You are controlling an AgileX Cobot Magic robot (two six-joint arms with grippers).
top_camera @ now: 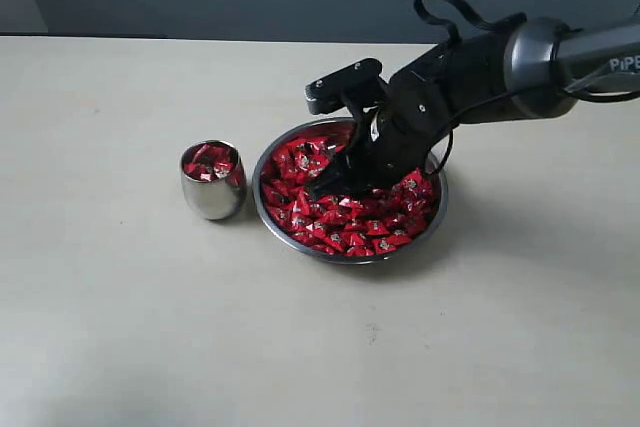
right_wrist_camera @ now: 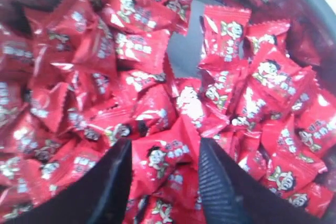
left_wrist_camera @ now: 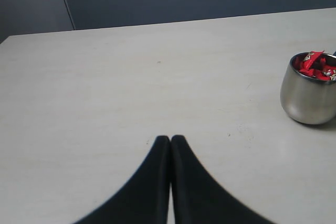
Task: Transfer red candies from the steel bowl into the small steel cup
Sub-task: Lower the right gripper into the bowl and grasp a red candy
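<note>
On a pale table (top_camera: pixel 120 327), red candies (top_camera: pixel 385 232) are heaped in the steel bowl (top_camera: pixel 257 197). The right gripper (right_wrist_camera: pixel 164 145) is lowered into them with its jaws spread apart. More candies are held in the small steel cup (top_camera: pixel 212 199) just beside the bowl. The left gripper (left_wrist_camera: pixel 170 140) is seen pressed together.

The red candies (right_wrist_camera: pixel 157 103) sit in glossy, crinkled, foil-like wrappers that catch the light. The steel bowl (top_camera: pixel 258 192) is shiny metal with a thin bright rim. The small steel cup (left_wrist_camera: pixel 307 100) is polished metal, mirror-smooth on its sides. The table (top_camera: pixel 120 327) is pale, matt and smooth. The right gripper (right_wrist_camera: pixel 164 153) has black jaws, one inner face finely ribbed. The left gripper (left_wrist_camera: pixel 170 140) has smooth, matt black jaws.
</note>
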